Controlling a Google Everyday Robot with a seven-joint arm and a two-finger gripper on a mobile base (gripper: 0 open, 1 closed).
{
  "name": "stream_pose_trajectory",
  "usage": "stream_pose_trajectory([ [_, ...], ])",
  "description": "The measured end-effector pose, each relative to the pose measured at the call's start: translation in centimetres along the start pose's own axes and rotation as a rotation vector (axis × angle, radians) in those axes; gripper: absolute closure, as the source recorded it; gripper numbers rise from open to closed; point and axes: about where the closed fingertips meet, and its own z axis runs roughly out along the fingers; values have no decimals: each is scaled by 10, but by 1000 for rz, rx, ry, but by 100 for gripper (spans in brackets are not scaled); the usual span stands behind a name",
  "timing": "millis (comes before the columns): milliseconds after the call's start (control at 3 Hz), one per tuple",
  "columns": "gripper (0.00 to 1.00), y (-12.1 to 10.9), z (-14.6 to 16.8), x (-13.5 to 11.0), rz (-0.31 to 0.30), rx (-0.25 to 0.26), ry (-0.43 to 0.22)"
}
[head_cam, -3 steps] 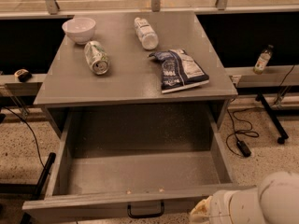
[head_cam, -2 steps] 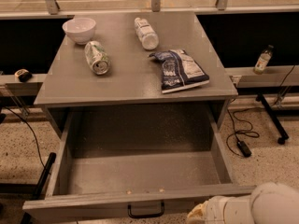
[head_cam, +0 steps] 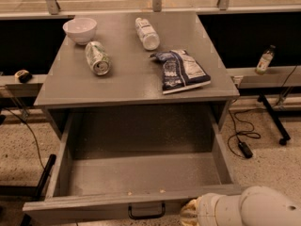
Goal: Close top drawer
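Observation:
The top drawer [head_cam: 141, 173] of the grey cabinet stands pulled far out and is empty inside. Its flat front panel [head_cam: 94, 208] runs along the bottom of the view, with a small black bar handle [head_cam: 146, 212] at its centre. My white arm [head_cam: 258, 208] comes in from the bottom right. My gripper [head_cam: 188, 214] is at the arm's tip, low against the front panel just right of the handle. Part of the gripper is cut off by the bottom edge of the view.
On the cabinet top [head_cam: 131, 74] lie a white bowl [head_cam: 80, 29], a tipped can [head_cam: 97, 58], a lying plastic bottle [head_cam: 147, 33] and a dark chip bag [head_cam: 181, 70]. A small bottle [head_cam: 265, 60] stands on a side ledge at right. Cables [head_cam: 242, 138] lie on the floor.
My arm has moved left along the drawer's front panel, closer to the handle. The drawer has not visibly moved.

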Motion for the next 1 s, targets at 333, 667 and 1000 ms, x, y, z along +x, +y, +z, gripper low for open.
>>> stream_pose_trajectory([
  [333, 100, -20, 12, 8, 0, 61, -33],
  [667, 100, -20, 12, 8, 0, 61, -33],
  [1000, 100, -28, 15, 8, 6, 88, -30],
])
